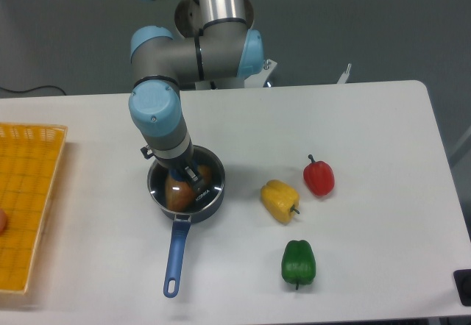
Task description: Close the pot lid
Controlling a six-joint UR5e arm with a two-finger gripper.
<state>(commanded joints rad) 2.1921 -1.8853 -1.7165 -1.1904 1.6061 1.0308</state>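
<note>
Gripper [188,180] low over the pot [185,187], grip state unclear; glass lid [197,187] looks rigid, slippery, breakable, take the knob

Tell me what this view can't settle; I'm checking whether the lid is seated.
- Claw: over the pot, under the wrist; open or shut unclear.
- Lid: glass, hard to tell from the pot rim; seating unclear.
- Orange thing in the pot: blurred.
- Basket: cut off at left.

Arm [200,53]: silver-grey tubular links, light blue joint caps; dark gripper [193,180]; pot carrying small white lettering.
</note>
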